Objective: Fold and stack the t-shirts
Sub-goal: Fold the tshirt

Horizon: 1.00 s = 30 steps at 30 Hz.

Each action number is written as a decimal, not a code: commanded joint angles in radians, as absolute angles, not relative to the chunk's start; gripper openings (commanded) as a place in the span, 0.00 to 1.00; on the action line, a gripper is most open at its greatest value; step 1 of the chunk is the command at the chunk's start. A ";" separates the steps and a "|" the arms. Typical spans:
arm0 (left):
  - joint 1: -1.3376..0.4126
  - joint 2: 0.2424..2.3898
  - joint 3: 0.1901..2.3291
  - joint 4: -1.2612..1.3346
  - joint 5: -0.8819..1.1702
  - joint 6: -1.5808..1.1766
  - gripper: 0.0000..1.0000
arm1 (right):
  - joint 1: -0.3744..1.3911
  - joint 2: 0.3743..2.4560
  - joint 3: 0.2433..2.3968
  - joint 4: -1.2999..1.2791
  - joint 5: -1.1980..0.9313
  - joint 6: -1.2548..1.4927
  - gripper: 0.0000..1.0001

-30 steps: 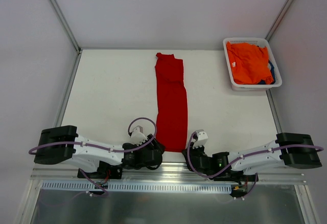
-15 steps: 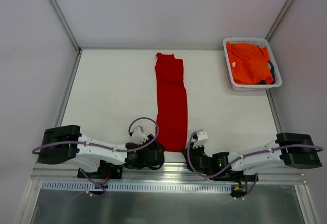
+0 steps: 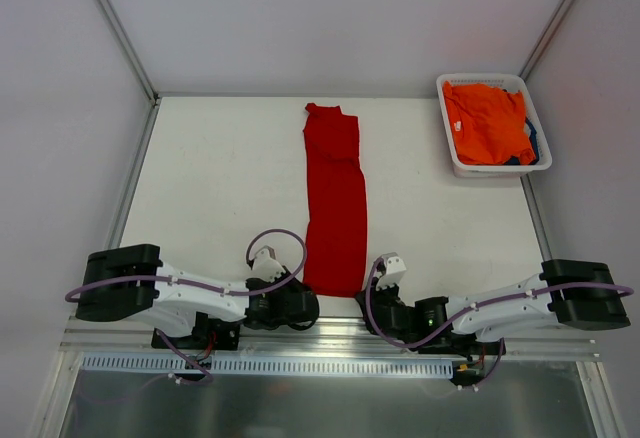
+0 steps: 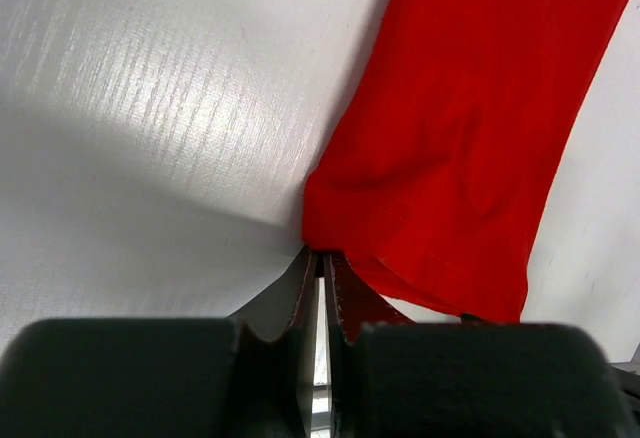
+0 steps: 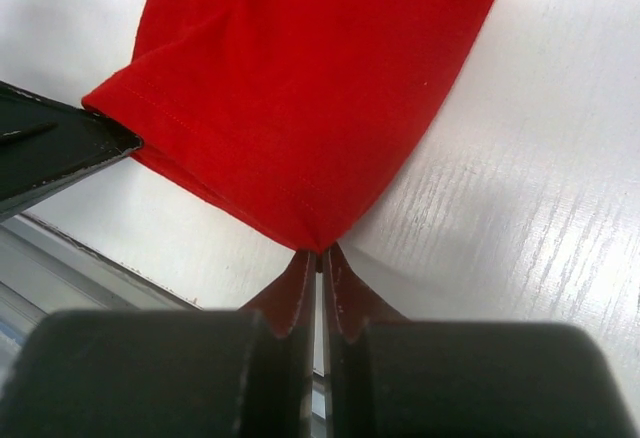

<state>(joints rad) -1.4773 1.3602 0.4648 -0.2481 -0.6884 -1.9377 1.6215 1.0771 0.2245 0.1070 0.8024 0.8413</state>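
Where the arms reach the near edge of the table [image 3: 220, 188], the left gripper [image 4: 320, 255] is pinched tight on the near left corner of the red t-shirt [image 3: 335, 198], and the right gripper [image 5: 320, 251] is clamped on its near right corner, the hem being caught at the fingertips on each side. The shirt is laid flat as a long narrow strip, stretched from the grippers up the middle of the table toward its far edge. Farther off, at the far right corner, an orange t-shirt [image 3: 485, 123] is heaped in a white basket [image 3: 490, 170], with a little dark blue cloth [image 3: 531, 148] showing at its right side.
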 commanded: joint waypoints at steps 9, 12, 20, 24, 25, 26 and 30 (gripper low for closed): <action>-1.460 1.465 0.416 -0.575 -0.543 -1.812 0.00 | 1.628 1.054 0.301 0.032 0.838 0.801 0.00; -1.460 1.447 0.455 -0.584 -0.554 -1.780 0.00 | 1.634 1.029 0.316 0.005 0.851 0.787 0.00; -1.460 1.342 0.529 -0.675 -0.623 -1.717 0.00 | 1.637 0.962 0.357 -0.093 0.887 0.752 0.00; -1.460 1.287 0.578 -0.733 -0.666 -1.698 0.00 | 1.637 0.937 0.380 -0.127 0.905 0.727 0.00; -1.460 1.279 0.587 -0.758 -0.682 -1.694 0.00 | 1.637 0.933 0.390 -0.132 0.911 0.723 0.00; -1.459 1.273 0.598 -0.768 -0.693 -1.690 0.00 | 1.637 0.930 0.396 -0.143 0.914 0.712 0.00; -1.456 1.252 0.675 -0.821 -0.739 -1.651 0.00 | 1.638 0.928 0.423 -0.166 0.922 0.693 0.00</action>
